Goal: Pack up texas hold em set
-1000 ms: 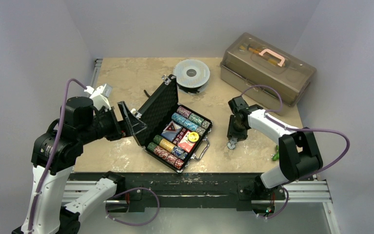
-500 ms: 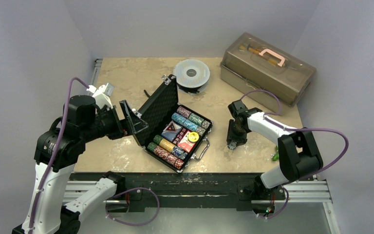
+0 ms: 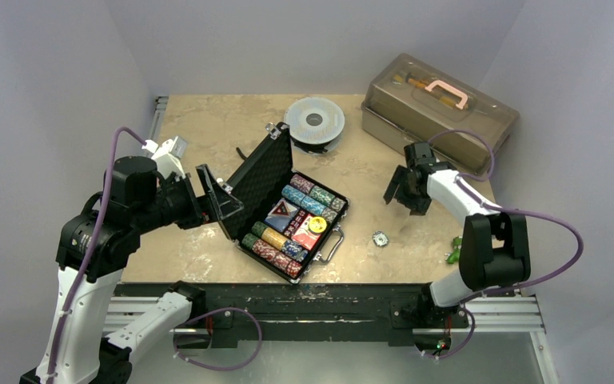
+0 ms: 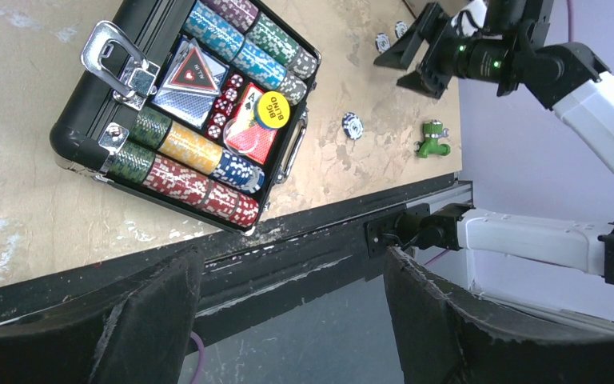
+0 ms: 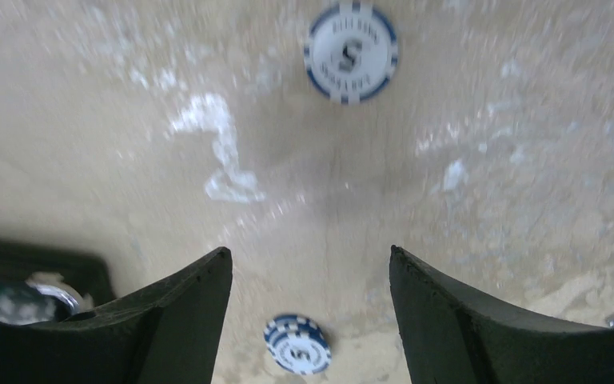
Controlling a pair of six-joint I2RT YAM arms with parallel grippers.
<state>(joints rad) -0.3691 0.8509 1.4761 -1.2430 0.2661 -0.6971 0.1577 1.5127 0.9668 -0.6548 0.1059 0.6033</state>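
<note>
The left arm is bent at the elbow and reached to the right; the left gripper is held roughly level, its jaws spread wide. The right arm is stretched forward and turned leftward, and the right gripper is angled down with its jaws parted. Dark fingers are seen well apart in both wrist views.

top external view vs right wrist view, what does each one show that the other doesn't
Only top external: the whole open briefcase with its chips and cards, the left gripper beside its lid, the toolbox and the grey spool.
Only right wrist: a white chip with a blue edge on the table, hidden from above.
Both: the right gripper, open and empty, and a loose blue chip on the table near the briefcase, of which the wrist sees one corner.
</note>
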